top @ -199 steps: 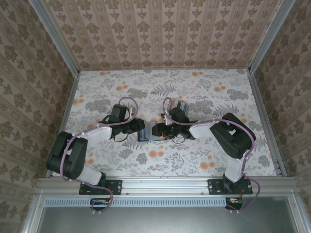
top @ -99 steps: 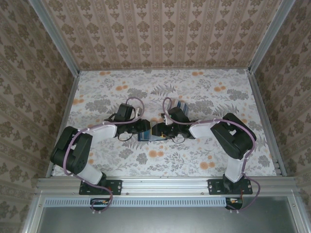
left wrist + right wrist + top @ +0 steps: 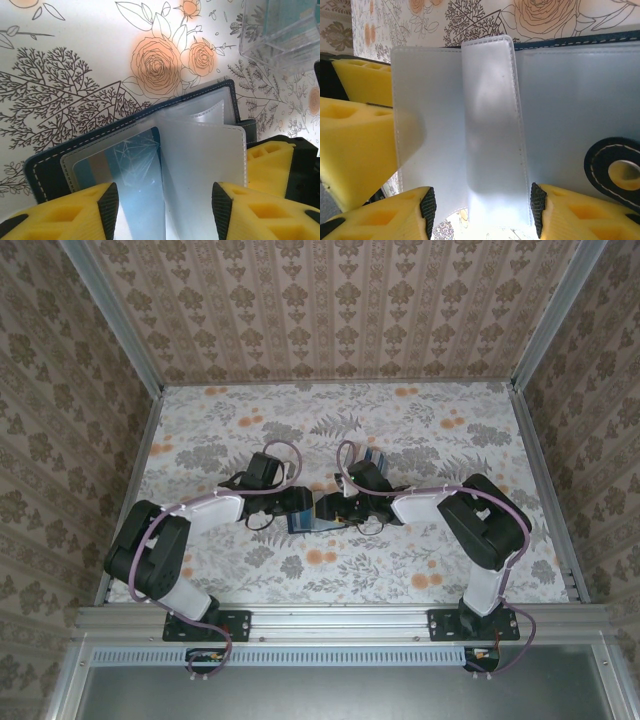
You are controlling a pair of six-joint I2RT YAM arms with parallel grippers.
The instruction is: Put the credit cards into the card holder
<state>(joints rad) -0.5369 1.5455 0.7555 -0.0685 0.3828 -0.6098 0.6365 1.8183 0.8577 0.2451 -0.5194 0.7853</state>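
The card holder [image 3: 305,523] lies open at mid-table, a navy cover [image 3: 50,165] with clear plastic sleeves fanned up. A blue credit card [image 3: 135,165] sits inside one sleeve. My left gripper [image 3: 296,503] comes at the holder from the left. In its wrist view the left gripper [image 3: 165,210] stands open, with the sleeves loose between the pads. My right gripper [image 3: 326,508] meets the holder from the right. The right gripper [image 3: 482,210] is open too, a raised sleeve [image 3: 492,115] standing between its fingers. The holder's snap strap [image 3: 615,170] shows beside the right finger.
A clear plastic box [image 3: 280,30] with teal cards inside stands just behind the holder, seen from above as a bluish block [image 3: 372,458]. The two grippers' yellow fingers nearly touch over the holder. Patterned walls enclose the flowered table [image 3: 450,430].
My left gripper has widened its jaws and its arm has shifted right, closer over the holder. The right arm has barely moved.
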